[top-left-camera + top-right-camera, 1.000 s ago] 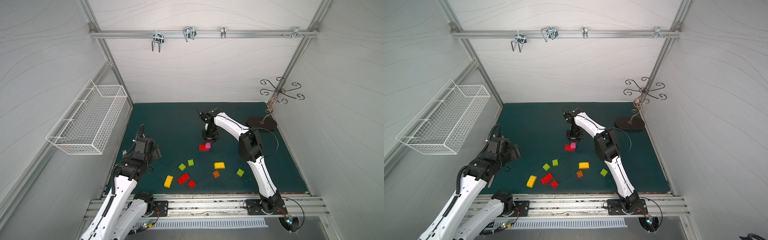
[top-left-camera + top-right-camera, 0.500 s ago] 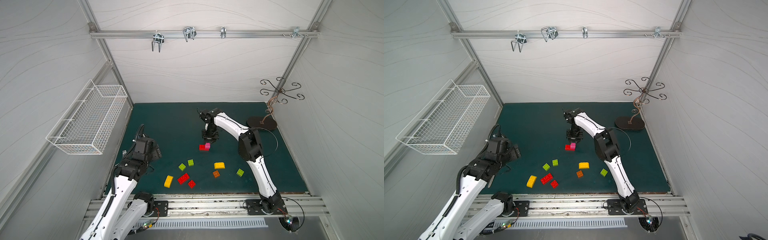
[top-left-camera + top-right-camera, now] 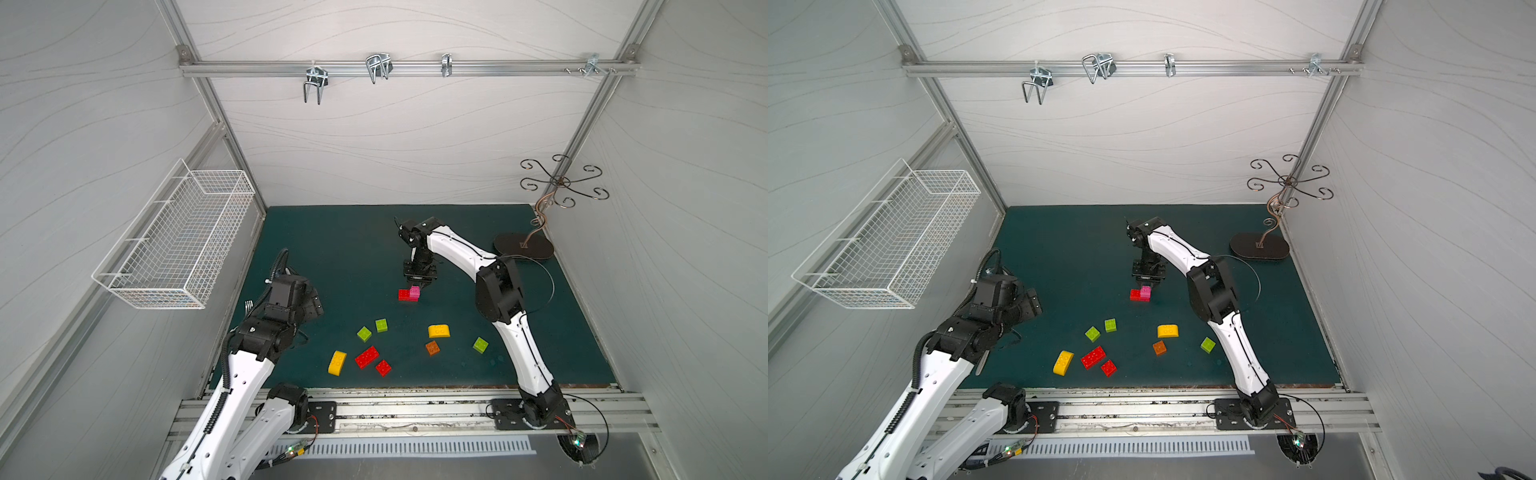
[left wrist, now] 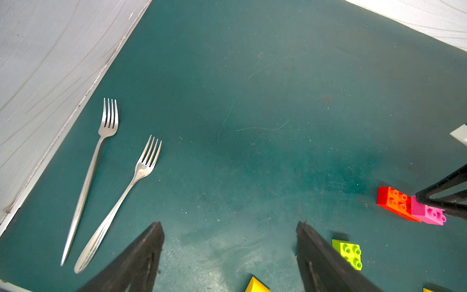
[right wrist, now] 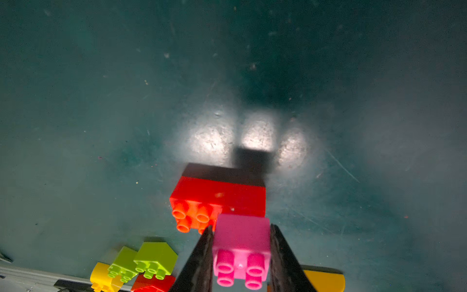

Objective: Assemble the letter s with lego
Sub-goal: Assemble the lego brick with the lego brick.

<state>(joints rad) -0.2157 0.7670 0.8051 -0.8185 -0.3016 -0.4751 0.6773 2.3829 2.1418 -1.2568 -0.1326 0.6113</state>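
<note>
1. Work surface: the green mat [image 3: 332,249] carries all the lego. Two forks [image 4: 101,161] lie by the left wall, apart from the task
2. Left arm: it stands at the mat's left edge. The left gripper [image 4: 229,225] has its jaws apart over bare mat and holds nothing
3. Right arm: it reaches to mid-mat. The right gripper [image 5: 241,227] points down, clamped on two sides of the pink brick [image 5: 241,242]
4. Assembly: the pink brick sits over one end of a red oblong [image 5: 217,194], with four red studs bare beside it. Whether it is fully seated cannot be told
5. Loose stock, nearer the base rail: three lime green squares [image 3: 364,333], two yellow round-topped bricks [image 3: 439,331], a second red oblong [image 3: 367,357], a red square [image 3: 382,368] and an orange-brown square [image 3: 432,348], all well apart from the assembly
6. Finding: the step in hand appears to be joining the pink brick to the red base, early in the S. The next move calls for a square downward press and a straight release, since the unbraced base could slide
</note>
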